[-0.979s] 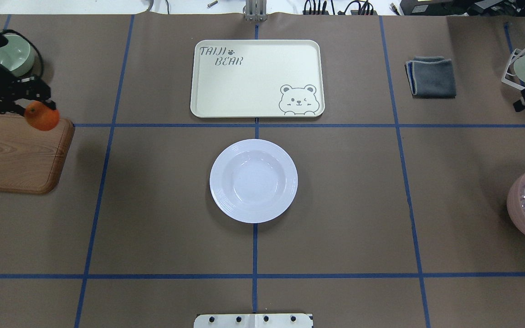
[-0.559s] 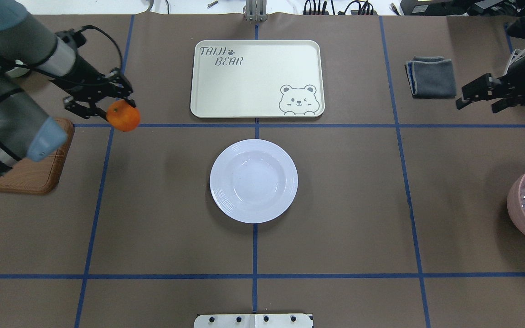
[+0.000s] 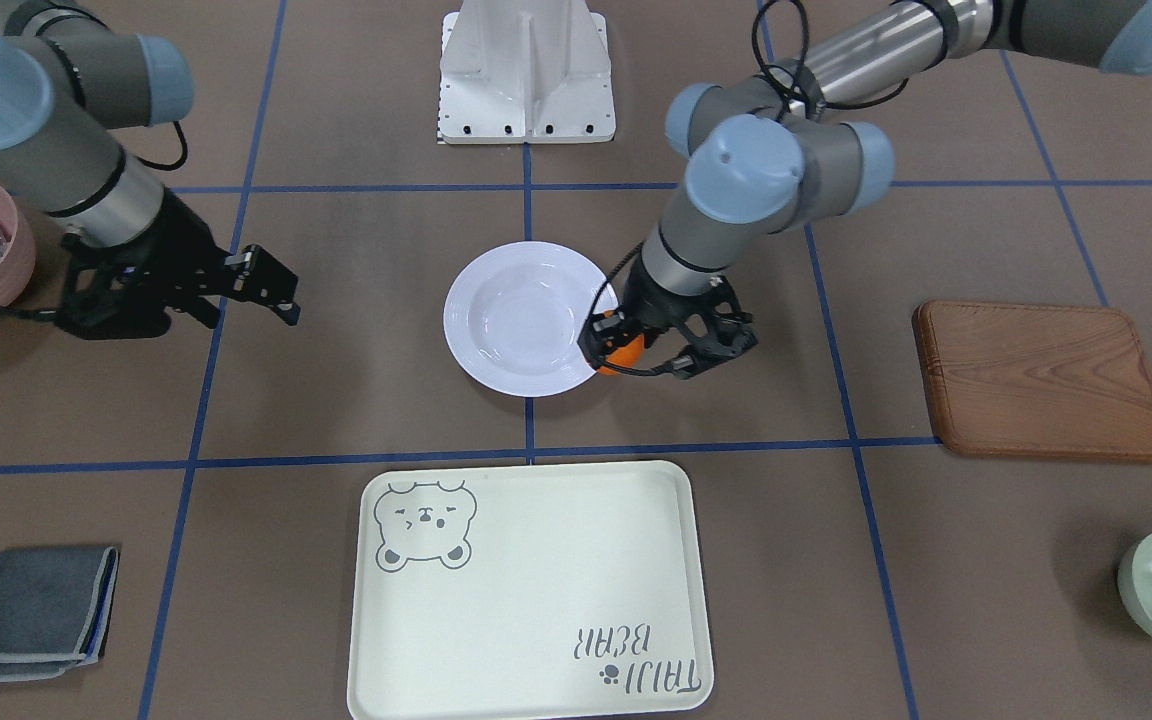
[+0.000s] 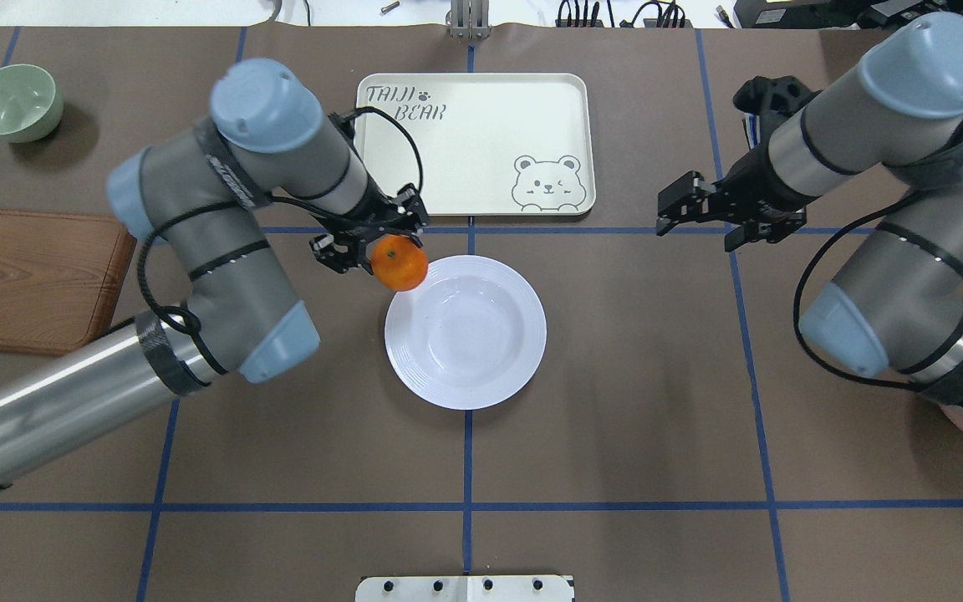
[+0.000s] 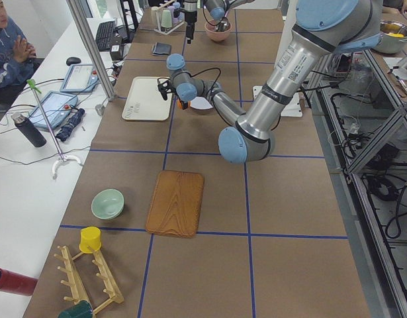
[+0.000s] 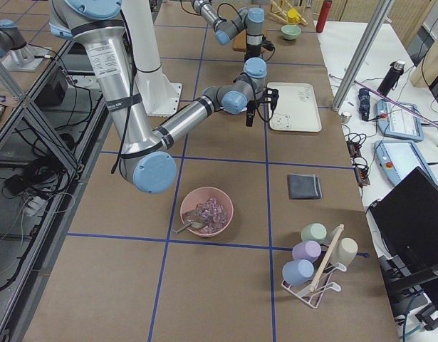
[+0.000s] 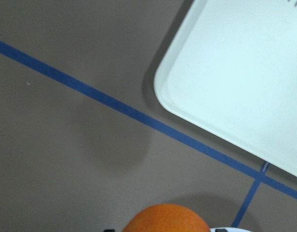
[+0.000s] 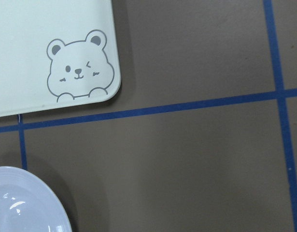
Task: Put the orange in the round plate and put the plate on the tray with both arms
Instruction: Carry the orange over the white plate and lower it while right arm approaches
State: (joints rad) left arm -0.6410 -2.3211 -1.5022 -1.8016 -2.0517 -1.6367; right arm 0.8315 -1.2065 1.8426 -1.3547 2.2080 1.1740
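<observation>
Brown table; left gripper pinches the probably light, roll-prone orange across its middle, slippery-looking round plate just below; right gripper spread.

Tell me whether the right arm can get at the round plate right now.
Probably yes: the open right end effector has only tabletop between it and the round plate; the left arm holds the orange at the opposite rim.

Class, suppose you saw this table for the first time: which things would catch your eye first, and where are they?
The bright orange, held in the left gripper, hangs over the rim of the white plate in the middle of the table. Just beyond the plate lies the big cream tray with its bear drawing, nothing on it.
</observation>
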